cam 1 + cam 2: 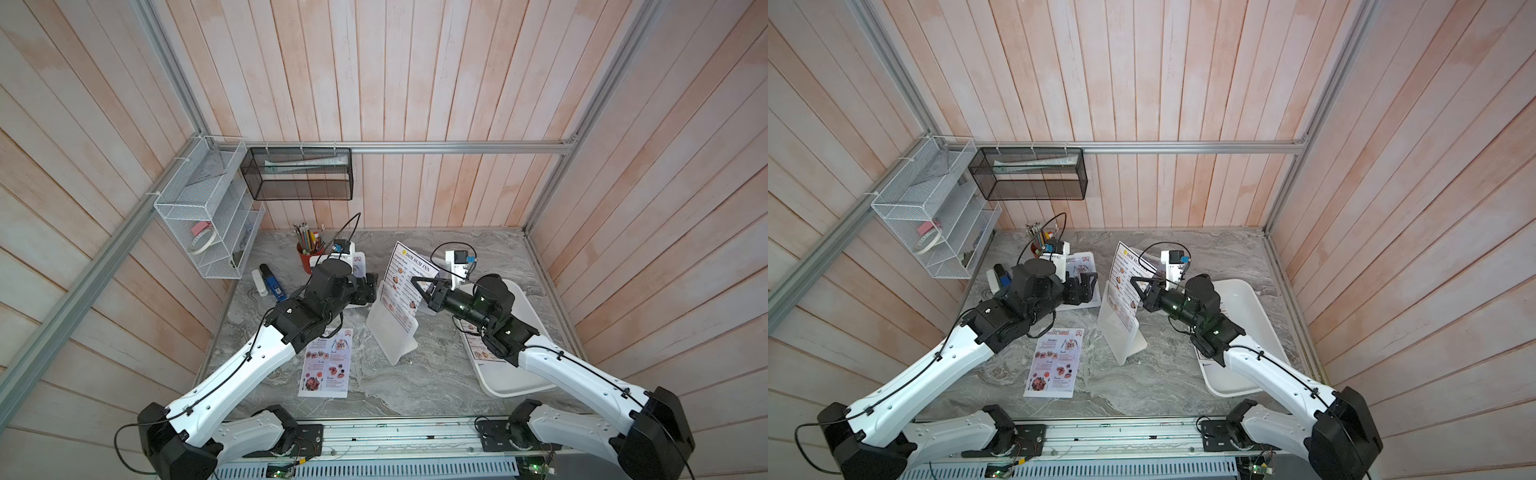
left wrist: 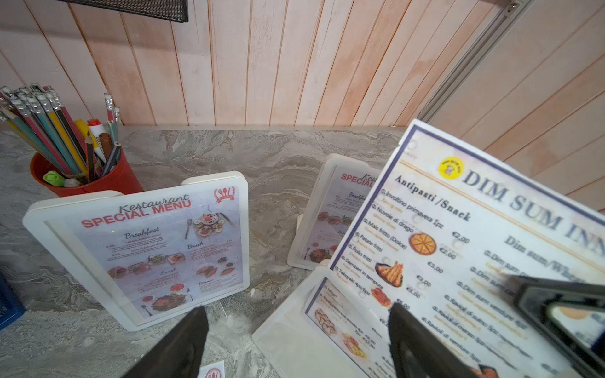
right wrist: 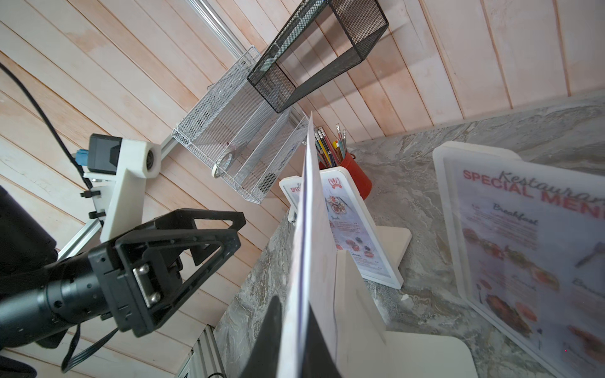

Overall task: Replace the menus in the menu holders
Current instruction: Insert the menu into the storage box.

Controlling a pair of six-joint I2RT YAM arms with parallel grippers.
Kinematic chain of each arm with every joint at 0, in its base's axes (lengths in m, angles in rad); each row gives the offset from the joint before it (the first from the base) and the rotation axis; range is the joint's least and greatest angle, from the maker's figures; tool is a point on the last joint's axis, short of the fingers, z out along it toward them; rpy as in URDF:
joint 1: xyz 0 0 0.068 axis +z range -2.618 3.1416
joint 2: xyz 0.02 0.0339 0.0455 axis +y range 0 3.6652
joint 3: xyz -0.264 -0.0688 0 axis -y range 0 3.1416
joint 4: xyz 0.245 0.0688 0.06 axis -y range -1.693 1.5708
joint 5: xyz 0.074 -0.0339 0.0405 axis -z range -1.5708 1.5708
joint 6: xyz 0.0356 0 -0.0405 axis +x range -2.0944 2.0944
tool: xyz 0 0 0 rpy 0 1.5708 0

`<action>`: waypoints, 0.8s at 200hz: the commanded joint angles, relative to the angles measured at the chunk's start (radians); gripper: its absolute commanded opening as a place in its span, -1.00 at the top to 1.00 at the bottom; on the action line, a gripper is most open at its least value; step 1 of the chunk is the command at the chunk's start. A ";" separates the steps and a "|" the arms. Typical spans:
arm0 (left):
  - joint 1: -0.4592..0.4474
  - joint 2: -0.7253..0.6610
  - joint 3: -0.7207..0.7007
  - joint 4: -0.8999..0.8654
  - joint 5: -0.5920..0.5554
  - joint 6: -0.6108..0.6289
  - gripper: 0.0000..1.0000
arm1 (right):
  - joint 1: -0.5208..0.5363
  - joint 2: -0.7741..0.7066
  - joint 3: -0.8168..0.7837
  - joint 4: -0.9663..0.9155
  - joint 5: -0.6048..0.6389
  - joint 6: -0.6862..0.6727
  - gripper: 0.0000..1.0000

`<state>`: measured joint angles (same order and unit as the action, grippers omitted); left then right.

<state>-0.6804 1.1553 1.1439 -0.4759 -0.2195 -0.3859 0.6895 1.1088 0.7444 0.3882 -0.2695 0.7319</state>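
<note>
Here, a grey marbled tabletop [image 1: 415, 382] stood boxed by pale pink plank walls [image 1: 415, 83]. Wall fittings: white wire rack [image 1: 199, 216], black mesh basket [image 1: 299, 174]. On the surface: red pencil cup [image 1: 306, 253], white tray [image 1: 519, 374], one loose Special Menu sheet [image 1: 326, 363] lying flat, two filled holders [image 2: 140, 252] [image 2: 327, 212] farther back showing Special Menu pages. The Dim Sum Inn menu [image 1: 405, 274] stood partway down in the middle holder [image 1: 388, 336] at centre, the right claw [image 1: 414, 281] clenched on the sheet. The left claw [image 2: 296, 311] hung released just beside that holder.
</note>
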 commanded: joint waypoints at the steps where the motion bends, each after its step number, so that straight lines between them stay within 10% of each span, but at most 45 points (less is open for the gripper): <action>1: -0.002 -0.016 -0.014 0.006 -0.020 -0.004 -0.77 | 0.030 -0.023 -0.016 -0.004 0.034 -0.005 0.70; 160: -0.027 0.026 0.005 0.011 0.015 -0.021 -0.85 | -0.061 -0.116 0.115 -0.355 0.057 -0.082 0.02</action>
<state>-0.7055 1.1858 1.1439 -0.4717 -0.1917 -0.3943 0.6827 1.0222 0.7704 0.1692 -0.1818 0.6930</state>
